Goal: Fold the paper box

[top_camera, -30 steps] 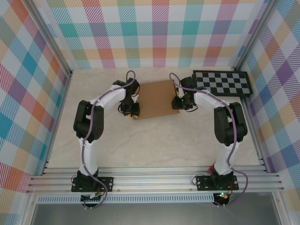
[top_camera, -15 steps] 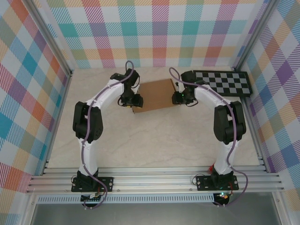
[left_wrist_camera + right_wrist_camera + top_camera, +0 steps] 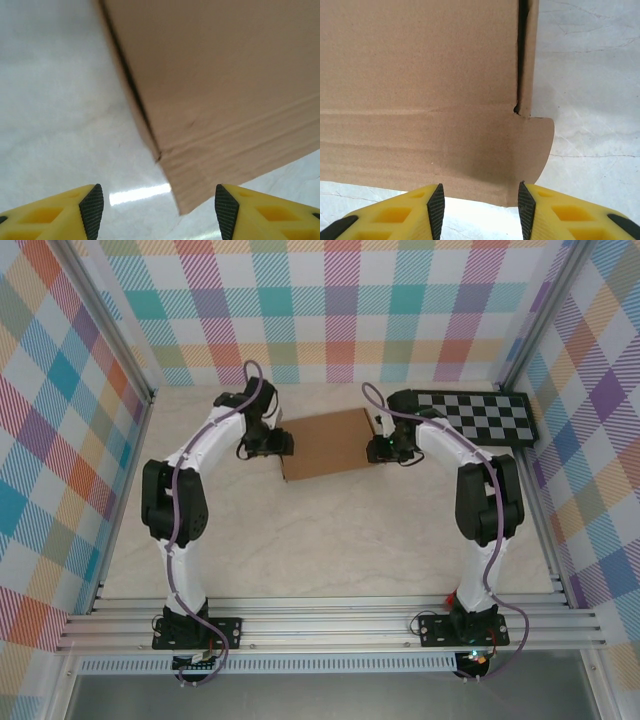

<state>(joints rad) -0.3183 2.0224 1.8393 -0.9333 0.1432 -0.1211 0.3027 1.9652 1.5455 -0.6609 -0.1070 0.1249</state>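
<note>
The paper box (image 3: 328, 443) lies closed and flat on the table, a plain brown cardboard mailer between my two grippers. My left gripper (image 3: 284, 443) sits at its left edge and stands open. In the left wrist view its jaws (image 3: 159, 214) frame the box (image 3: 225, 90), whose near corner points into the gap without touching the pads. At the right edge, my right gripper (image 3: 378, 448) is open too. In the right wrist view the box (image 3: 420, 100) and its rounded flap tab (image 3: 535, 145) lie just ahead of the gripper (image 3: 481, 210), unpinched.
A black-and-white checkerboard panel (image 3: 475, 417) lies flat at the back right, beside the right arm. Plaid walls close in the pale table (image 3: 330, 540) at the back and on both sides. Aluminium rails (image 3: 330, 625) run along the near edge.
The left gripper let go of the box's left edge, opened and rose toward the back. The right gripper's jaws widened. The box's front flap folded down.
</note>
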